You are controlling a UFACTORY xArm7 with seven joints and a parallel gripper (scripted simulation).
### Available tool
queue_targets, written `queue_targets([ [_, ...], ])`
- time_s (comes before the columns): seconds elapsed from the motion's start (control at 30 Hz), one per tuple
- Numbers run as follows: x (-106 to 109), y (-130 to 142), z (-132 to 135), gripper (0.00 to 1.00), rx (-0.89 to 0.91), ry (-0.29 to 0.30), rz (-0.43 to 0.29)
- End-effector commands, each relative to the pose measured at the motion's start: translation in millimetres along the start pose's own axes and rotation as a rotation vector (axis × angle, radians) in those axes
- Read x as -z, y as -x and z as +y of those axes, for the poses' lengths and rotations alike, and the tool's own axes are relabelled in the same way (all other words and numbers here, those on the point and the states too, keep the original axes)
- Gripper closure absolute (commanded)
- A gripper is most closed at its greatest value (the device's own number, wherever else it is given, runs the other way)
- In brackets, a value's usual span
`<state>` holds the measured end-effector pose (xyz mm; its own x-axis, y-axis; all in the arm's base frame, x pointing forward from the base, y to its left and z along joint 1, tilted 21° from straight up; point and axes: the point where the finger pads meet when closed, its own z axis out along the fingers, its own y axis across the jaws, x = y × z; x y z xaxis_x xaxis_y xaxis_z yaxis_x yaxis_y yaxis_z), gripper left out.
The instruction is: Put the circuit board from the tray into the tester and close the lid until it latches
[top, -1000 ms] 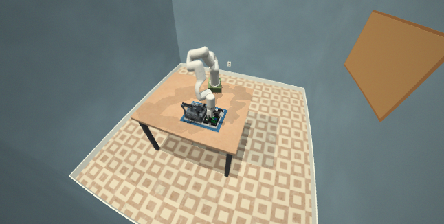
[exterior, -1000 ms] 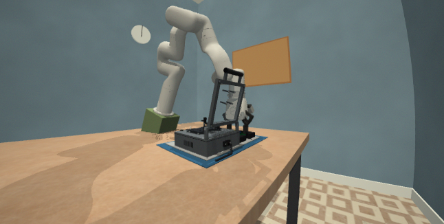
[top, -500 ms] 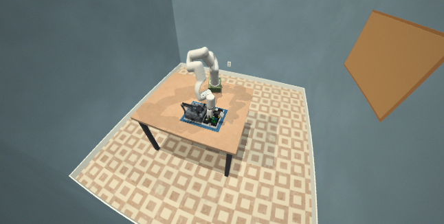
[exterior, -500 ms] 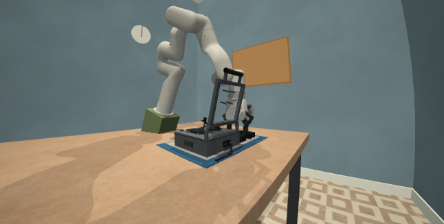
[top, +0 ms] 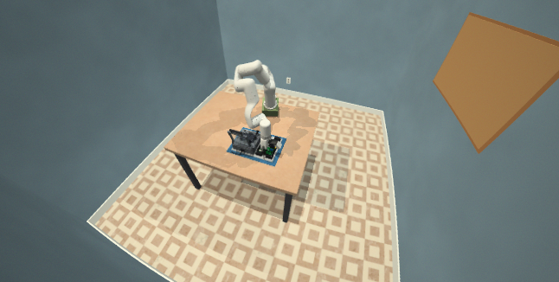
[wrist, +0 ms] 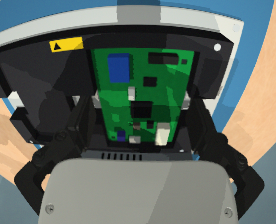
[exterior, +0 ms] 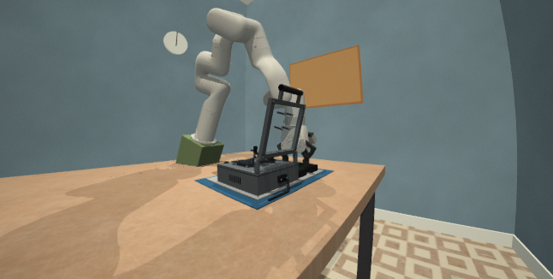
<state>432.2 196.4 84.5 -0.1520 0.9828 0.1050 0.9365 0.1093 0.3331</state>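
I have the gripper (wrist: 138,137) spread wide and empty, hanging over the circuit board (wrist: 141,92), one finger to each long edge so they can drop into the tray's (wrist: 38,90) recesses. The board lies face up in its pocket, the white connector (wrist: 162,136) at the end farthest from my wrist camera. The tester (exterior: 257,175) stands beside the tray on the blue mat (exterior: 252,201), its lid (exterior: 282,126) propped up, ready to receive the board. From the exterior view I think the fingertips are close to rim height, but the lid frame hides them.
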Motion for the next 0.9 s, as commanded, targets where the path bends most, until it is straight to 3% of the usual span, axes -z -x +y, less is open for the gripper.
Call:
queue_targets([
  [0.0, -2.0, -0.4, 1.1, 0.00, 0.000, 0.003, 0.000],
  [0.73, -3.5, -0.4, 1.1, 0.00, 0.000, 0.003, 0.000],
  [0.77, -3.5, -0.4, 1.1, 0.05, 0.000, 0.003, 0.000],
  [0.87, -3.5, -0.4, 1.1, 0.05, 0.000, 0.003, 0.000],
])
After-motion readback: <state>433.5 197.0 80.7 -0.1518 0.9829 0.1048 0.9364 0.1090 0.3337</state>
